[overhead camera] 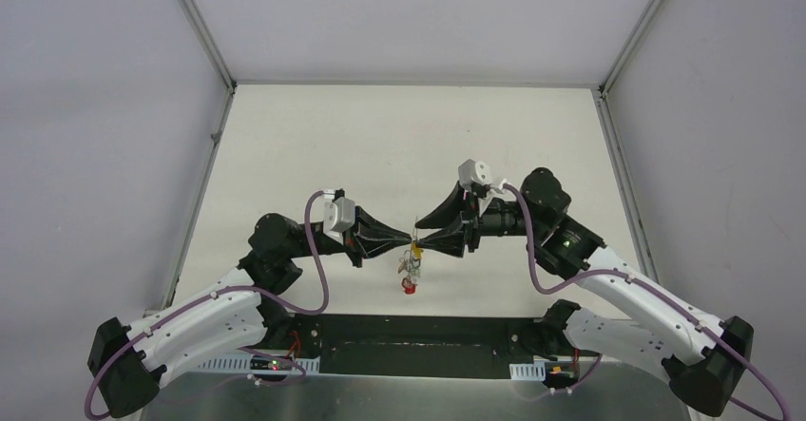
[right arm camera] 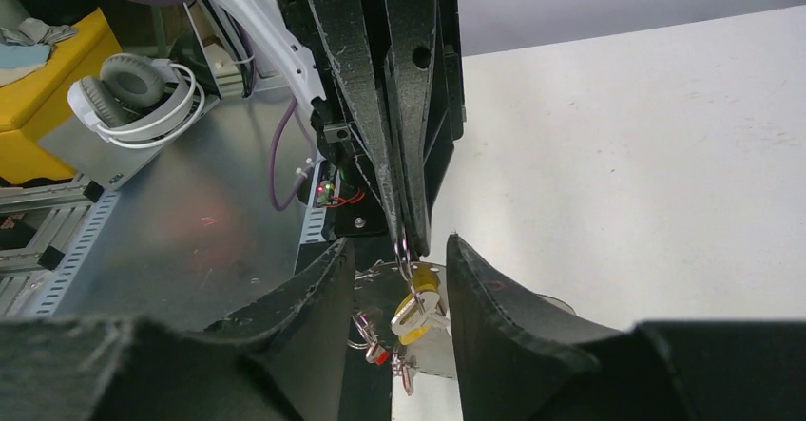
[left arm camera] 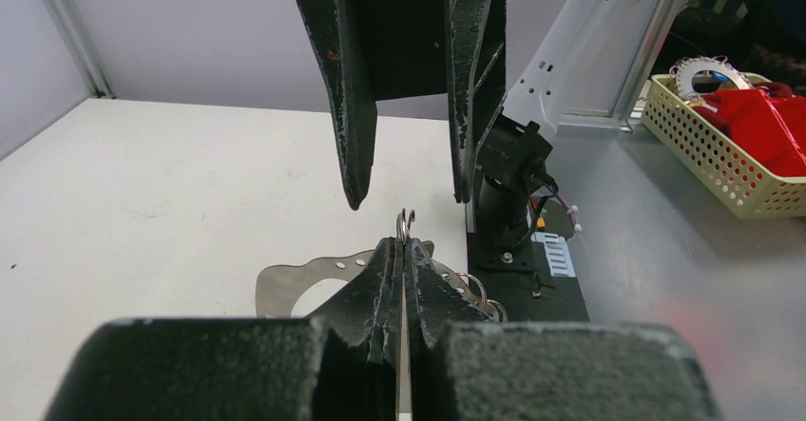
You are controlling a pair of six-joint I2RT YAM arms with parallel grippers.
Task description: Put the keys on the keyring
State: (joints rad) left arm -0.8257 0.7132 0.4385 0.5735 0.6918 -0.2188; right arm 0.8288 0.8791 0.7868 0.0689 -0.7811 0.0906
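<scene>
White desk (overhead camera: 399, 136) under the overhead camera, bare pale walls on three sides, aluminium posts (overhead camera: 195, 27) running up from the far corners. Along the near edge there's a brushed metal shelf (right arm camera: 190, 221). Off to one side of it sits a cream basket (left arm camera: 708, 150) with red things in it, and on the other side a pair of grey headphones (right arm camera: 133, 88) lies by a yellow box (right arm camera: 33, 69).

Both arms reach inward and meet nose to nose just above the middle of the near edge. The left arm (overhead camera: 204, 316) comes in from the near left corner with its elbow tucked low, and the right arm (overhead camera: 627, 297) mirrors it from the near right corner.

The left gripper (overhead camera: 409, 241) has its jaws pressed tight together on the keyring (right arm camera: 405, 248), a thin wire loop seen edge-on (only a sliver of it pokes past the tips). Below that pinch the keys (overhead camera: 411, 271) dangle in a bunch off the desk, with a yellow tag (right arm camera: 423, 299) uppermost and a red tag (overhead camera: 409, 288) at the bottom.

The right gripper (left arm camera: 411, 200) faces it with jaws apart, one finger (right arm camera: 318, 326) on each side of the left's tips and the hanging bunch, gripping nothing.
</scene>
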